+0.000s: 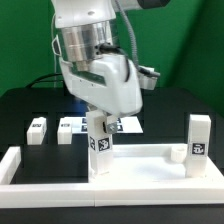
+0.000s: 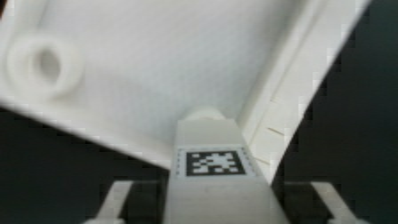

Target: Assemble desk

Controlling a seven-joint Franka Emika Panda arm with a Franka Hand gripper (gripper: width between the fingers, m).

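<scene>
a black tabletop (image 1: 20, 105) carries everything. a long low white border wall (image 1: 110, 185) runs along its near edge in the exterior view, and just inside it lies the wide flat white rimmed plastic desk panel (image 2: 160, 60), with a round socket (image 2: 45, 65) near one corner. the white robot arm (image 1: 95, 60) reaches down over the panel. its pincer (image 2: 217, 208) stands partly closed astride an upright white rectangular leg block (image 1: 99, 145) with a black-and-white tag, one finger (image 2: 121, 200) on each side. the block's far end meets the panel beside the rim. dark slits show between fingers and block in the blurred wrist view, so i cannot tell whether the pads press it. the flat marker board (image 1: 128, 125) lies behind. a second upright leg block (image 1: 198, 135) stands toward the exterior view's right. two small leg blocks (image 1: 38, 130) (image 1: 67, 130) lie side by side toward its left.
</scene>
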